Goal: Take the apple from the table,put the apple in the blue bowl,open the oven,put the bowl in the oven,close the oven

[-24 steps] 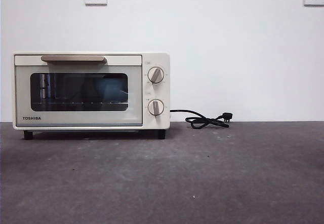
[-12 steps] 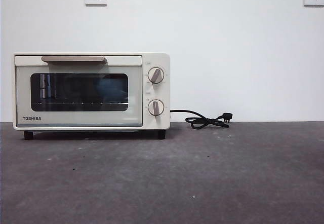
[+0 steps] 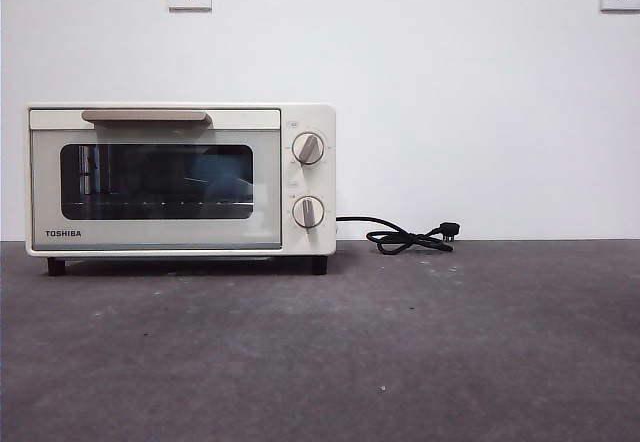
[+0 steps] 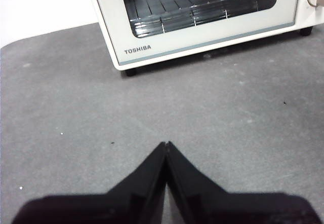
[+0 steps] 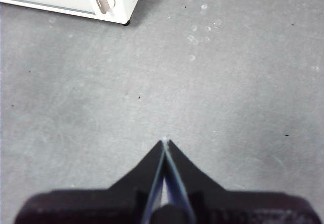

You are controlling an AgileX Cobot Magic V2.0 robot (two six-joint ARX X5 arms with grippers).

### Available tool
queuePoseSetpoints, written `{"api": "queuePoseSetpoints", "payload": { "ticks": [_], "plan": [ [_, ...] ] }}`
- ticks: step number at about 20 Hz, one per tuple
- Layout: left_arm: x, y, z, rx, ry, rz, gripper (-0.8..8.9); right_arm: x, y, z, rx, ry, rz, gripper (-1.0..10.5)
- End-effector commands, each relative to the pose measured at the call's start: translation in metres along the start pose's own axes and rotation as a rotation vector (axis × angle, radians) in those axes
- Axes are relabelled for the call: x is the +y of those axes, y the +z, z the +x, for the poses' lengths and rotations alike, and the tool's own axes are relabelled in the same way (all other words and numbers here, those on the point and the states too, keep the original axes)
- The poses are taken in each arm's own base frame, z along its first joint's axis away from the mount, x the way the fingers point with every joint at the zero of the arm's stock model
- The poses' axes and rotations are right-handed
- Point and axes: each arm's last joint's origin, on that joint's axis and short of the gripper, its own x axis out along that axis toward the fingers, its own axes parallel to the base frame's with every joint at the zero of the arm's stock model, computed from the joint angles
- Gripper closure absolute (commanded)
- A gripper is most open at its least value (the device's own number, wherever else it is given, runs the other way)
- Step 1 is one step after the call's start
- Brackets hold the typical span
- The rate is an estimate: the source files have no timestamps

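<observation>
We see the left end effector point(image 4: 165, 145) with its tips pressed together and nothing between them, hovering over bare table point(image 4: 61, 112); ahead of it, well apart, stands the oven point(image 4: 152, 49), door closed. The right end effector point(image 5: 165, 143) is likewise pinched together and empty above the table, with the oven's knob corner and black cord point(image 3: 410, 237) far beyond it.
</observation>
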Motion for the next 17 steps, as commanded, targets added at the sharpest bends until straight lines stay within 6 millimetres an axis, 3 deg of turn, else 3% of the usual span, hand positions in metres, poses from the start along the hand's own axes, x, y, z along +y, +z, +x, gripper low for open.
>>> {"api": "queuePoseSetpoints", "payload": {
  "ticks": [1,3,5,9,13,17],
  "plan": [
    [0.000,-0.003,0.002,0.014,0.001,-0.007,8.17,-0.004,-0.001,0.001,-0.013,-0.051,-0.122,9.4],
    [-0.001,-0.004,0.002,0.026,-0.001,-0.007,8.17,-0.023,-0.004,-0.008,-0.049,-0.158,-0.210,9.4],
    [-0.001,-0.005,0.003,0.038,-0.003,-0.007,8.17,-0.042,-0.019,-0.006,-0.177,-0.157,-0.102,9.4],
    [-0.001,-0.006,0.004,0.056,-0.006,-0.007,8.17,-0.071,-0.084,0.022,-0.460,-0.326,0.073,9.4],
    [-0.001,-0.007,0.005,0.068,-0.008,-0.007,8.17,-0.079,-0.139,0.059,-0.525,-0.404,0.121,9.4],
    [-0.001,-0.007,0.005,0.072,-0.009,-0.007,8.17,-0.079,-0.162,0.076,-0.493,-0.393,0.122,9.4]
  ]
}}
